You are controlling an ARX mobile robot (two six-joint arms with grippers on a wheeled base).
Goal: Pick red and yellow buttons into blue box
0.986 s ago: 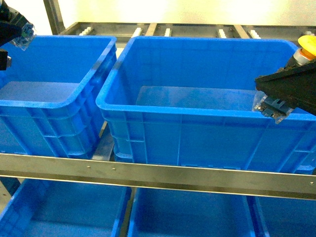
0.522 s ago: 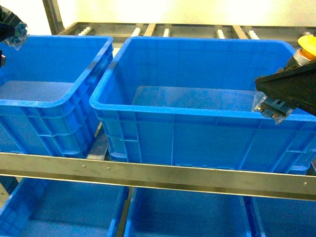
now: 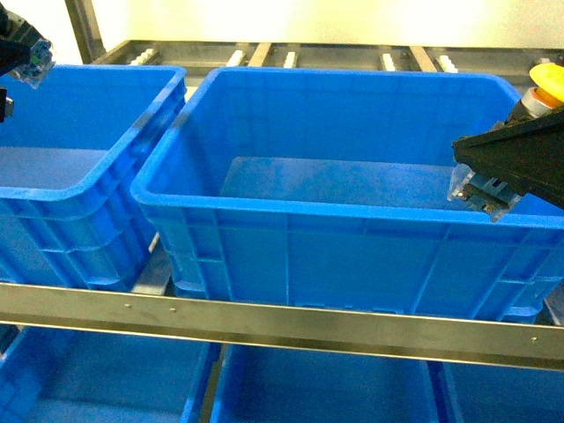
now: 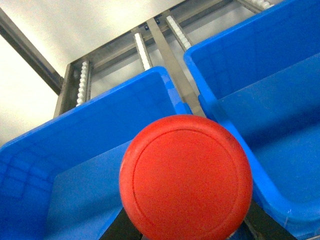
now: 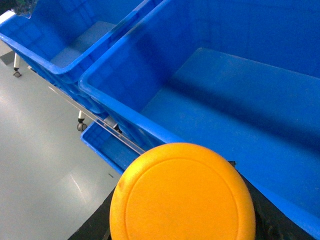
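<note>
A red button's cap (image 4: 186, 177) fills the lower middle of the left wrist view, with my left gripper (image 4: 187, 222) shut on its body and black fingers (image 4: 120, 227) showing beside it. In the head view that gripper (image 3: 13, 51) hangs at the top left, above the left blue box (image 3: 84, 187). A yellow button (image 5: 182, 195) sits in my right gripper (image 5: 185, 230), which is shut on it. In the head view its yellow cap (image 3: 548, 79) and clear body (image 3: 480, 196) stick out of the right gripper (image 3: 515, 152), over the right end of the big middle blue box (image 3: 291, 207).
A steel shelf rail (image 3: 282, 317) runs across in front of the boxes. More blue boxes (image 3: 317, 388) sit on the tier below. Roller tracks (image 3: 291, 57) lie behind the boxes. Grey floor (image 5: 40, 150) shows left of the rack in the right wrist view.
The boxes and rack have slid leftward and sit slightly lower in the head view. Both grippers keep their places in that view, still shut on the buttons.
</note>
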